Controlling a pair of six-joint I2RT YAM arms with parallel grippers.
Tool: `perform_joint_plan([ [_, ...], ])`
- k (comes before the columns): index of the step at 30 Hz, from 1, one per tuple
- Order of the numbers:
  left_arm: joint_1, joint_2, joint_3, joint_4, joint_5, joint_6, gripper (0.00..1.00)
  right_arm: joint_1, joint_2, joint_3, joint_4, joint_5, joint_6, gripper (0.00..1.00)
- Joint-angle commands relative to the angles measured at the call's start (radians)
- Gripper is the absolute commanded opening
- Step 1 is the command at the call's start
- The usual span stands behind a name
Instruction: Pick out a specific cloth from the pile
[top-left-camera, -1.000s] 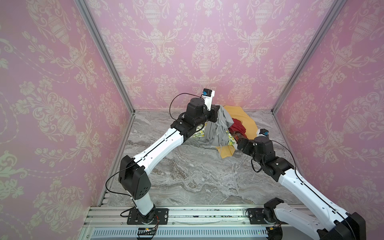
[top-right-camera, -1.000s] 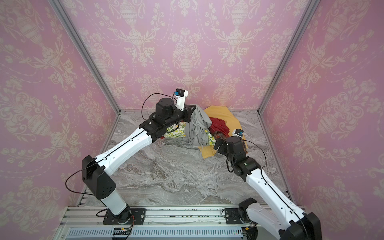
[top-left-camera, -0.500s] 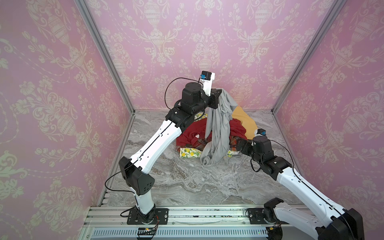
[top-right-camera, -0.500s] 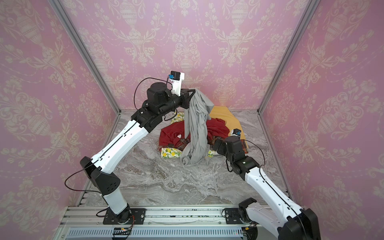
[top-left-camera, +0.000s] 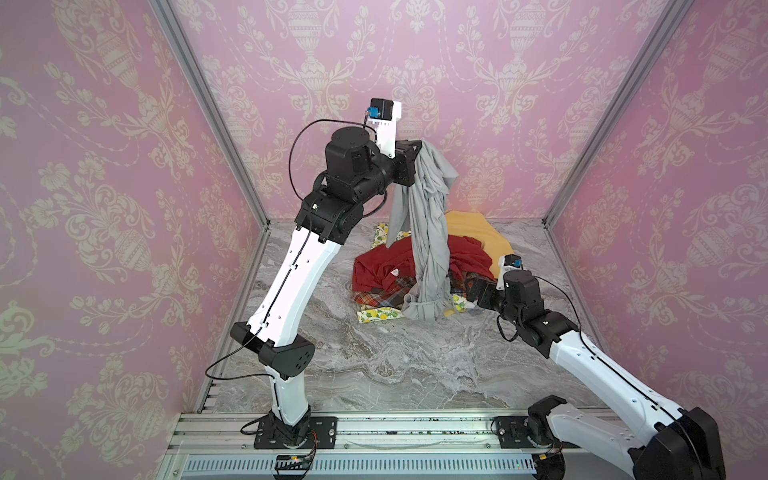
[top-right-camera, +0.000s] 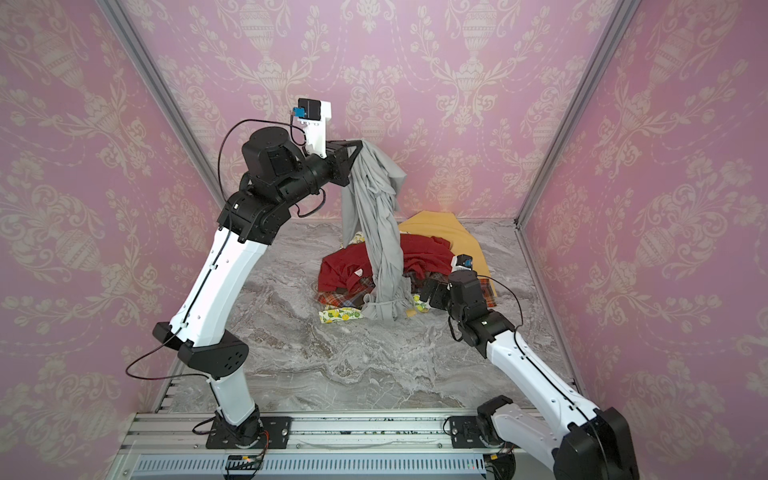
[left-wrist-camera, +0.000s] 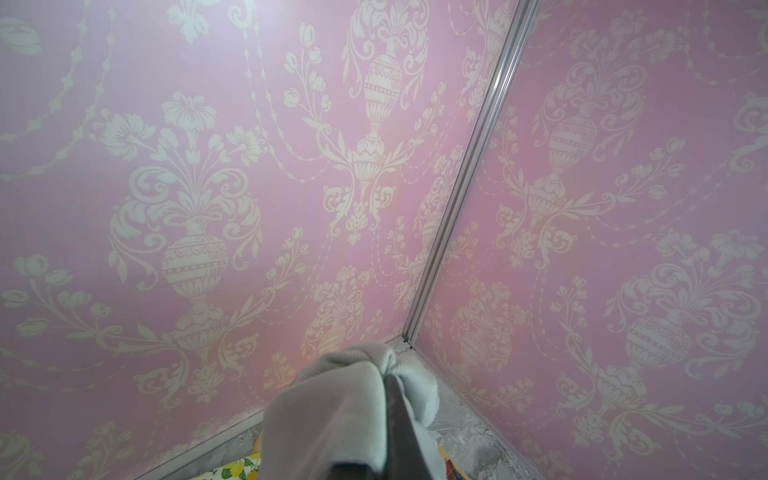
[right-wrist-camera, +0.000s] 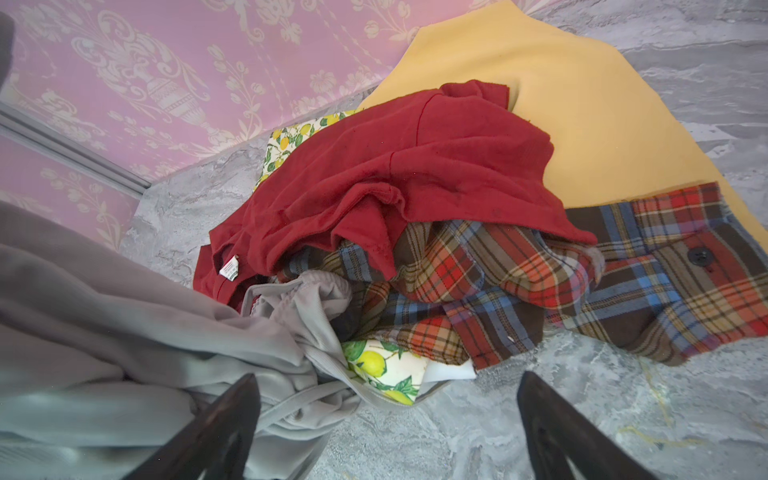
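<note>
Pull-out step in hand. Holds the plain light-grey jersey cloth (top-left-camera: 428, 232) high above the far edge of the grey marble-look tabletop (top-left-camera: 374, 361), left gripper (top-left-camera: 415, 160) clamped shut on its top bunch. Hangs in long folds, lower end bunched on the tabletop against the near side of the heaped pile (top-left-camera: 382, 270) toward the far right corner: dark red shirt (right-wrist-camera: 415, 166), orange-blue plaid shirt (right-wrist-camera: 519, 282), white lemon-print cloth (right-wrist-camera: 382, 365), mustard-yellow cloth (right-wrist-camera: 561, 104). Hovers low just beside that trailing end with the right gripper (right-wrist-camera: 386, 376), jaws wide apart, gripping nothing. Next, likely: lift higher or carry toward the left edge until the tail clears, without dragging the plaid along.
</note>
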Motion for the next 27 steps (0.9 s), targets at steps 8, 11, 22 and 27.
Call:
perform_joint_plan([
  [8, 0.065, -0.016, 0.114, -0.089, -0.011, 0.022, 0.0, 0.218, 0.128, -0.06, 0.259, -0.055, -0.216, 1.0],
  [11, 0.067, -0.022, 0.106, -0.098, -0.013, 0.026, 0.0, 0.288, 0.216, -0.075, 0.377, -0.036, -0.255, 1.0],
  [22, 0.07, -0.058, 0.048, -0.14, -0.044, 0.05, 0.0, 0.353, 0.519, 0.108, 0.537, 0.142, -0.409, 0.0],
  [27, 0.113, -0.087, -0.018, -0.202, -0.077, 0.075, 0.0, 0.38, 0.376, 0.213, 0.341, 0.12, -0.397, 0.0],
])
